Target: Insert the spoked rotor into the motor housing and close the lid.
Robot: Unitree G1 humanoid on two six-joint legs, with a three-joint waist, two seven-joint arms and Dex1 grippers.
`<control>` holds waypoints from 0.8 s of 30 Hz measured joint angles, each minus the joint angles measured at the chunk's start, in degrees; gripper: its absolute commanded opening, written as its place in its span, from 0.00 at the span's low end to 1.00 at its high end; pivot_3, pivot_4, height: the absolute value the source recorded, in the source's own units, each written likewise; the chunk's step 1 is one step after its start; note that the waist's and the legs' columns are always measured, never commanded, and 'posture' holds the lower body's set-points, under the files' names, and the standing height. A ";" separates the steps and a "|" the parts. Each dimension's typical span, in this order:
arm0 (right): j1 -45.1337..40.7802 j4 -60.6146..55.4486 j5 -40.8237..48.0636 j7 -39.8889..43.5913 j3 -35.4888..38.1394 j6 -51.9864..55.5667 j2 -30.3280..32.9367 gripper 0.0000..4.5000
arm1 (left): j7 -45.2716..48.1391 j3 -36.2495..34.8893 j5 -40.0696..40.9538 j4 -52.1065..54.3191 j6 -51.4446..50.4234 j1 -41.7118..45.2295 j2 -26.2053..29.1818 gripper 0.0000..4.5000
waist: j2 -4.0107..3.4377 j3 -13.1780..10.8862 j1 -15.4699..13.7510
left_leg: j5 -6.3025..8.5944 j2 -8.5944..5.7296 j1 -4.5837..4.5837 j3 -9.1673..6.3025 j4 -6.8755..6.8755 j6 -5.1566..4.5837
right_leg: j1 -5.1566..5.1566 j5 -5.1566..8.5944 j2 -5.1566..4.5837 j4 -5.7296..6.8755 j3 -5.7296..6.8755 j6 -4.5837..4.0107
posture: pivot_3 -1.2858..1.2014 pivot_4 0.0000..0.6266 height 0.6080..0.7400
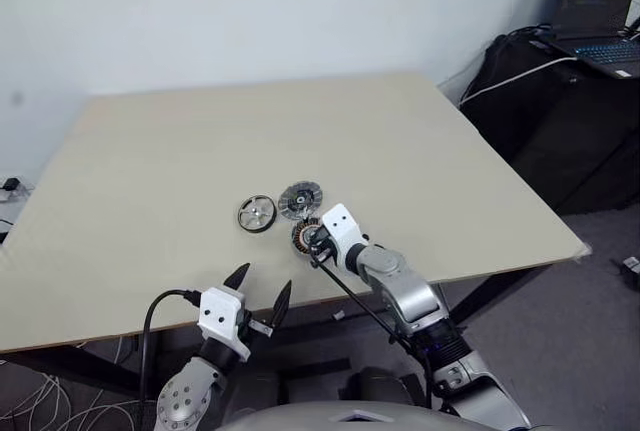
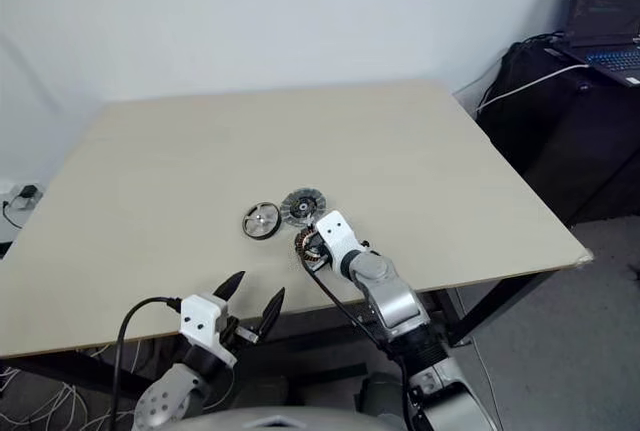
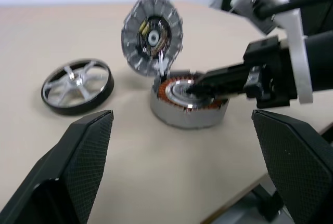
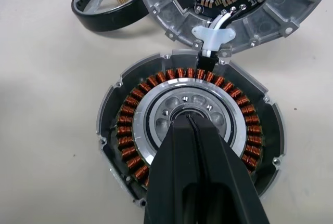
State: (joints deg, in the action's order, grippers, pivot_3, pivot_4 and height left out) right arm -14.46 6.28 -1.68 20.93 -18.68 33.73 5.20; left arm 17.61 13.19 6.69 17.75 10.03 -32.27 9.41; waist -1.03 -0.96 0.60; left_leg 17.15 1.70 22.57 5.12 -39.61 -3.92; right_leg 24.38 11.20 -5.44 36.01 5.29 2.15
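1. The housing (image 4: pixel 190 141) lies flat on the desk (image 1: pixel 150 151) near its front edge, copper windings up and its centre empty.
2. The lid (image 3: pixel 152 34) stands tilted just behind it, seemingly joined by a short white cable, inner face toward the housing. The rotor (image 3: pixel 78 86) lies flat just beside both, on the robot's left, untouched.
3. The right claw (image 4: pixel 191 125) has its fingers pressed together, holding nothing, with the tips on or just over the housing's central hub; I cannot tell whether they touch.
4. The left claw (image 3: pixel 182 146) hovers near the desk's front edge with fingers spread wide and empty, pointing at the three parts.
5. The step in hand looks like steadying the housing before the rotor goes in. Nothing is inserted yet, so the task is at an early stage.
6. To do it well, press lightly and straight down on the hub so the housing does not slide or tip.
7. The right claw must clear the centre before the rotor arrives.
8. The left claw is best placed for the rotor: grip its rim, keep it level, and centre it over the hub.
9. Mind the cable and the leaning lid; a knock could drop the lid early.
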 measured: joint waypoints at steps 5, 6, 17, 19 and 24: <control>0.80 -2.48 2.80 1.61 1.57 -0.12 -0.40 0.00 | -0.78 1.49 -1.26 0.68 -1.17 0.18 -0.25 1.00 | 0.01 -0.16 0.12 | 0.02 0.01 0.04 0.00 0.00 0.04 | 0.06 -0.01 0.02 0.01 -0.01 0.02 | 0.52 0.00 1.00; 0.59 -3.00 3.39 1.65 2.16 -0.72 -0.64 0.00 | -0.84 1.47 -1.26 0.98 -1.45 0.14 -0.15 1.00 | 0.02 -0.20 0.22 | -0.01 0.02 0.05 0.00 0.00 -0.01 | 0.09 -0.01 0.05 0.01 -0.02 0.02 | 0.52 0.00 1.00; -3.58 -1.23 4.93 0.75 4.73 -5.79 -2.54 0.00 | -1.26 0.22 0.12 5.10 -3.86 -0.93 1.01 1.00 | 0.06 -0.37 0.30 | -0.12 0.00 0.07 0.02 0.03 -0.21 | 0.08 0.01 0.03 -0.01 -0.02 -0.01 | 0.52 0.00 1.00; -2.99 1.14 4.15 0.58 4.01 -5.71 -2.14 0.00 | -1.83 1.37 -0.49 5.29 -4.69 -0.70 0.41 1.00 | 0.06 -0.37 0.30 | -0.12 -0.01 0.07 0.03 0.03 -0.21 | 0.08 0.00 0.03 -0.01 -0.03 -0.01 | 0.52 0.00 1.00; -1.65 3.40 2.22 -1.35 2.73 -1.25 -1.13 0.00 | -3.84 4.15 -2.54 6.21 -6.19 0.11 -1.08 1.00 | -0.01 -0.33 0.33 | -0.12 0.01 0.05 0.04 0.04 -0.21 | 0.09 0.00 0.06 0.00 -0.04 -0.01 | 0.52 0.00 1.00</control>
State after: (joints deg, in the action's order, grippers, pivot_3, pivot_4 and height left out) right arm -16.11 9.68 0.54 19.58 -15.95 32.48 4.07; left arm 13.77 17.34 4.16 23.96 3.84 -32.17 8.33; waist -1.05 -1.29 0.93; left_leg 17.03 1.71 22.61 5.16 -39.58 -4.14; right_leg 24.47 11.20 -5.39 36.01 5.24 2.13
